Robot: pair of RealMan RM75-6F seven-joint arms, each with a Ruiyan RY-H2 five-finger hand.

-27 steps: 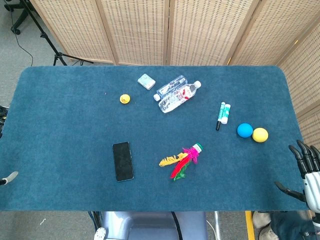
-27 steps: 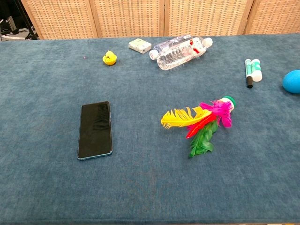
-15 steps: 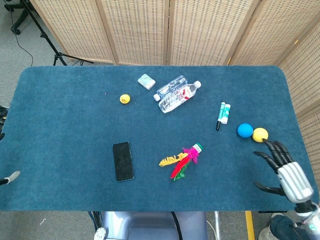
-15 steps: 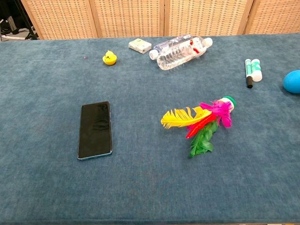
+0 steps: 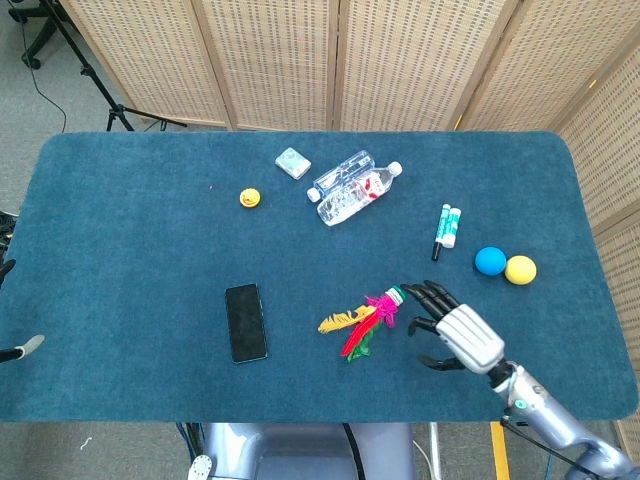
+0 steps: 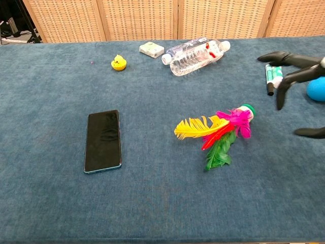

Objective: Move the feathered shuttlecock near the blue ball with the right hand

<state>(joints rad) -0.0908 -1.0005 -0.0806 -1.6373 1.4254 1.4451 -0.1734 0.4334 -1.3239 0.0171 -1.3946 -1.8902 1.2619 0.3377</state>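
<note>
The feathered shuttlecock (image 5: 365, 318) (image 6: 219, 131) lies on the blue table with yellow, red, pink and green feathers fanned left and its green-and-white base pointing right. My right hand (image 5: 450, 327) (image 6: 297, 81) hovers just right of that base, fingers spread and holding nothing. The blue ball (image 5: 489, 261) (image 6: 318, 88) sits further right, partly behind the fingers in the chest view. Only a small tip of my left hand (image 5: 20, 349) shows at the left edge of the head view.
A yellow ball (image 5: 520, 269) touches the blue ball's right side. A marker and glue stick (image 5: 445, 228) lie behind the hand. Two water bottles (image 5: 350, 188), a small box (image 5: 292, 162), a yellow duck (image 5: 250, 198) and a black phone (image 5: 246, 322) lie further left.
My right hand has swept in from the table's right edge leftward to just beside the shuttlecock's base. The shuttlecock and the balls have not moved.
</note>
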